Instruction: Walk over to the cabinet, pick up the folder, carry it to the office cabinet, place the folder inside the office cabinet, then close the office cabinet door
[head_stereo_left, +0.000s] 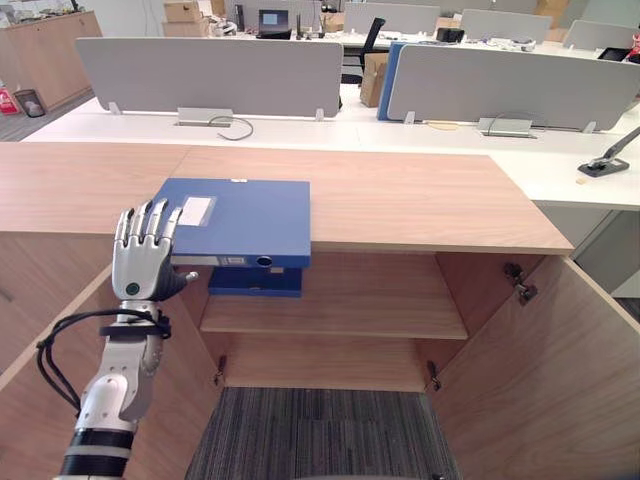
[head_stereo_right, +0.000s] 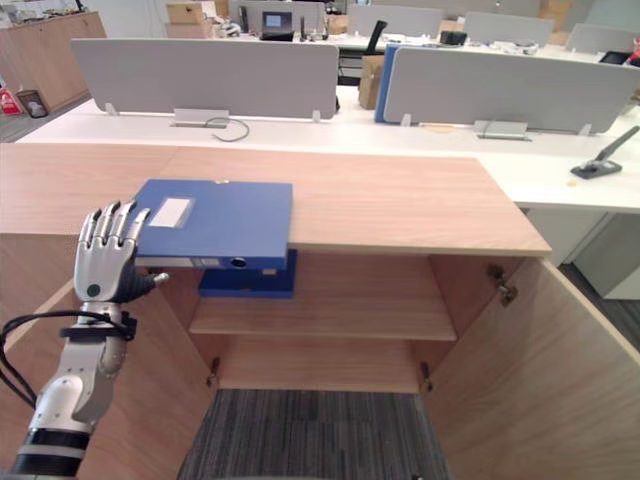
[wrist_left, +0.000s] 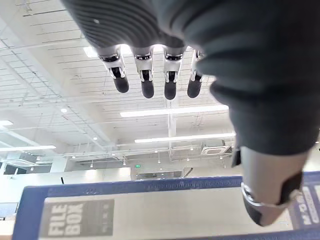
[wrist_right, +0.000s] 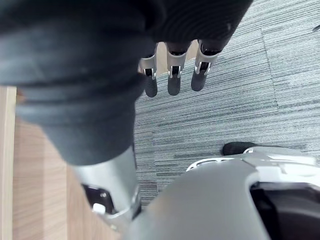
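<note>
1. The two head views look down and forward from standing height over the open cabinet (head_stereo_left: 400, 200), with the desks (head_stereo_left: 150, 130) behind it. They sit side by side, so they share one scene, slightly offset.
2. The left wrist view sits just behind the left hand (wrist_left: 146, 82) and aims up along it at the ceiling (wrist_left: 50, 115). The folder (wrist_left: 150, 200) is very near, and both it and that hand also show in the head views.
3. The right wrist view looks down past the right hand (wrist_right: 173, 82) at the carpet (wrist_right: 225, 100), close beside a wooden panel (wrist_right: 30, 175).

left hand (wrist_left: 210, 60) fingers straight, blue folder (wrist_left: 150, 205) beyond
</note>
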